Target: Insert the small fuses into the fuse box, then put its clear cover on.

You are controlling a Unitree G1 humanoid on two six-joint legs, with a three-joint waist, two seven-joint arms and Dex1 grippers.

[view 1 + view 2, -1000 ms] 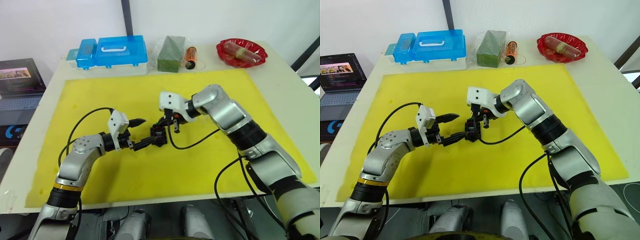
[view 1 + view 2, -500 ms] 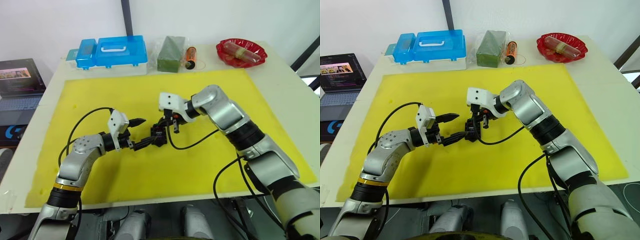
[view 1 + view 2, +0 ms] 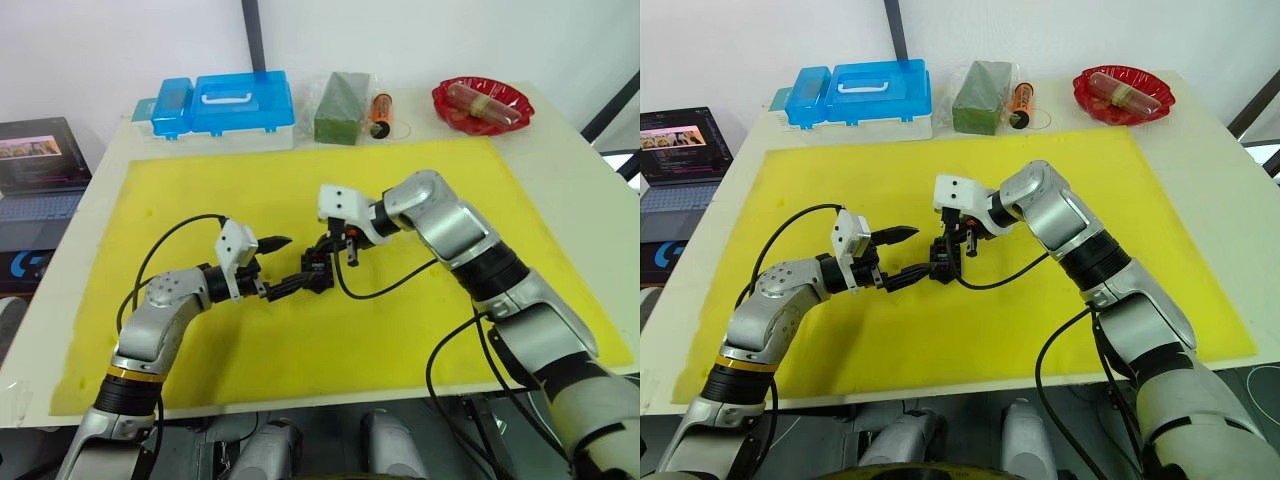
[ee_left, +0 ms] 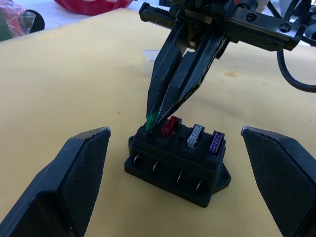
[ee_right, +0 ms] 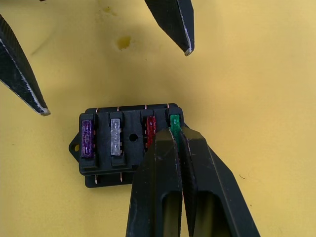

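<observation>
Fuse box (image 5: 131,143) sits on the yellow mat (image 3: 400,330) near the mat's middle, flat, slots up. Four small fuses in its top row: purple fuse (image 5: 87,138) at the end by the box's mounting ear, then whitish fuse (image 5: 116,137), red fuse (image 5: 151,131), and green fuse (image 5: 174,121) at the far end from the ear. My right hand (image 5: 175,136) comes down onto the box from above, fingers together and pinched on the green fuse, which is at its slot; can't tell if it is fully seated. The other three stand in their slots, nothing touching them. My left hand (image 4: 173,182) is low at the box's side, fingers (image 4: 74,177) wide apart, one on each side of the box, not touching it, gripping nothing. Clear cover (image 4: 150,61) lies on the mat just behind the box, beyond my right hand's fingers, apart from the box. Further out from the box, off the mat along the back edge of the white tabletop (image 3: 560,150): blue case (image 3: 225,103) with white handle, green block (image 3: 342,108) in plastic wrap, orange cylinder (image 3: 381,113), red bowl (image 3: 483,104) with something inside. A laptop (image 3: 40,165) sits past the tabletop's edge on my left side.
</observation>
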